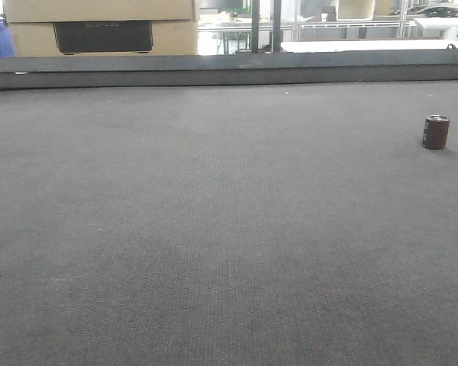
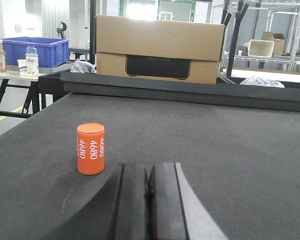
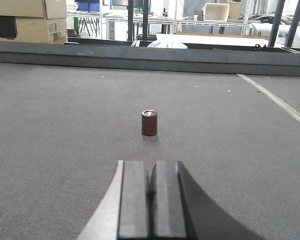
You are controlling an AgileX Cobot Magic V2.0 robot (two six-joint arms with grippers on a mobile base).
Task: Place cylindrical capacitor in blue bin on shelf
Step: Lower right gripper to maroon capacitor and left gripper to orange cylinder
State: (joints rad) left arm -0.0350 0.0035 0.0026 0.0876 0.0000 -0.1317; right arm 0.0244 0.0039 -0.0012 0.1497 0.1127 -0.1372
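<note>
On the right side of the dark grey, mat-covered surface [image 1: 214, 229], as the front view shows it, the cylindrical capacitor [image 1: 436, 132] stands upright with its silvery top facing up. It stands alone, short of the raised grey rail [image 1: 229, 70] that runs along the far edge.

From the right wrist view, the capacitor [image 3: 149, 122] sits almost straight ahead of the right hand [image 3: 151, 167], on the line of the seam between the fingers. It is clear of them, with a bare strip of mat between. The right hand is closed, its two dark fingers [image 3: 134, 200] pressed flat together with nothing between them. It is low over the surface.

The left hand [image 2: 149, 170] is likewise closed and empty, its pads meeting along a thin seam. Ahead of it and a little to its left stands an orange cylinder [image 2: 91, 148] printed with "4680" in white, upright and not touching the fingers. The capacitor does not show in this view.

Beyond the rail sits a cardboard box [image 2: 160, 47] with a dark cut-out in its front. Off the surface's left edge, a blue crate [image 2: 35, 50] rests on a pale side table [image 2: 10, 75] beside two bottles [image 2: 32, 59].
</note>
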